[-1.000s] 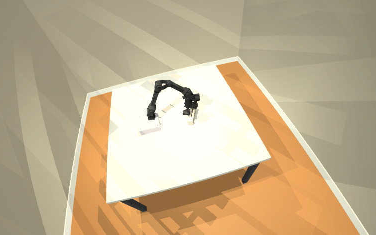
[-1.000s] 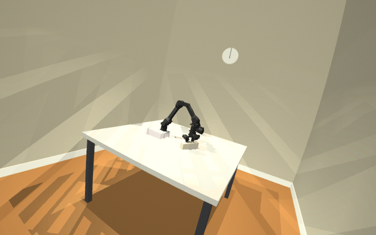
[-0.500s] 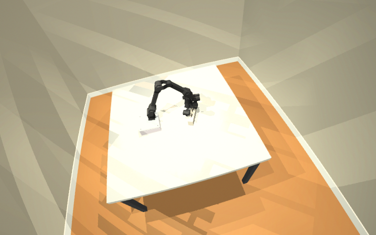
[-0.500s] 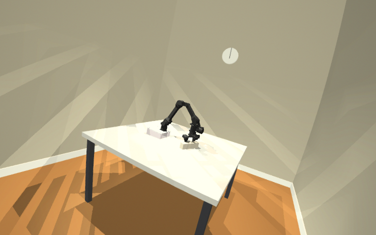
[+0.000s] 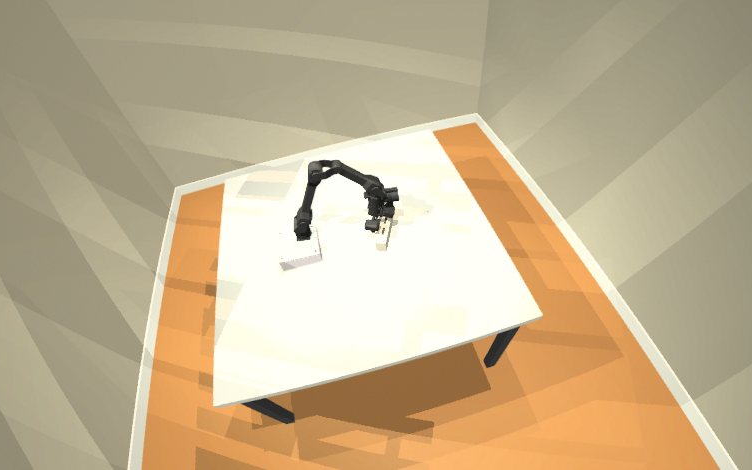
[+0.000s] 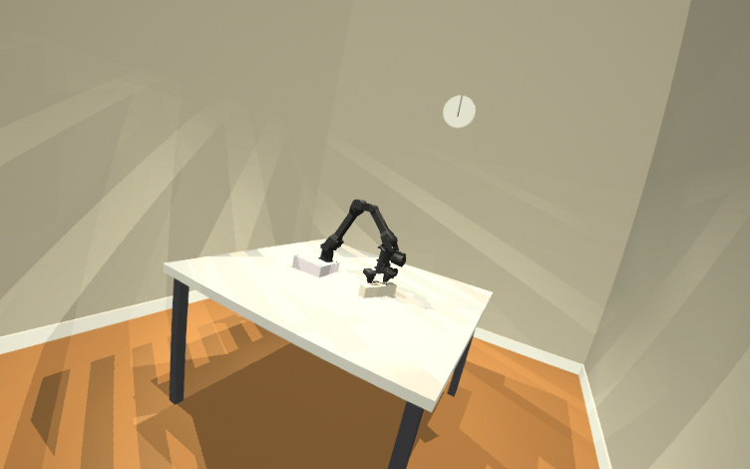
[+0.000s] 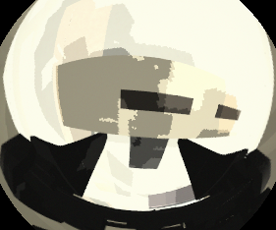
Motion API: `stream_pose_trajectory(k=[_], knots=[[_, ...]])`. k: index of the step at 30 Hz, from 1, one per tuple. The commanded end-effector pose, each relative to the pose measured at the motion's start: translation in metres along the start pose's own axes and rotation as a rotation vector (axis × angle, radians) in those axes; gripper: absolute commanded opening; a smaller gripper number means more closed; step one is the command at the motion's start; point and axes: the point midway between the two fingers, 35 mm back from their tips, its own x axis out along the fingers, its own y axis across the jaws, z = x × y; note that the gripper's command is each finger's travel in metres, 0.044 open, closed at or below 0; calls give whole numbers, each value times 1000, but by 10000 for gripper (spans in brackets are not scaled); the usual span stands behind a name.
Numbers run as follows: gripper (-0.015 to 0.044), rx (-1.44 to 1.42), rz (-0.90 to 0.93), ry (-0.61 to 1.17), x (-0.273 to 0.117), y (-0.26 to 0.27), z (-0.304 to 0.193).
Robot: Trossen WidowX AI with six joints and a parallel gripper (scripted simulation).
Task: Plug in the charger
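Note:
The beige power strip (image 5: pixel 382 244) (image 6: pixel 377 290) (image 7: pixel 87 93) lies on the table. In the wrist view its face shows a long dark recess (image 7: pixel 156 101) and a smaller dark recess (image 7: pixel 228 112) to the right. A dark grey block (image 7: pixel 147 154), which looks like the charger, stands at the strip's near edge between the fingers, with gaps on both sides. Its prongs are hidden, and I cannot tell whether they are in an outlet. My gripper (image 5: pixel 381 221) (image 6: pixel 379 281) (image 7: pixel 143 138) is open and low over the strip, with its fingers apart on either side of the block.
The white table (image 5: pixel 367 315) (image 6: pixel 308 314) carries the strip and the arm's pale box-shaped base (image 5: pixel 300 253) (image 6: pixel 315 265), which stands left of the strip in the top and exterior views. Patchy shadows cross the strip and table.

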Motion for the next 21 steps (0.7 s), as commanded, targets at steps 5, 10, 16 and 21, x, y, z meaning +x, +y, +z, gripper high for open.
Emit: stream_pose_trajectory(k=[5,10,16,21], knots=[[440,4,-2,-5,1,-1,-3],[440,4,-1,-8,1,-1,-5],[440,4,0,-12,1,-1,-6],[440,4,1,-15,1,-1,-7]])
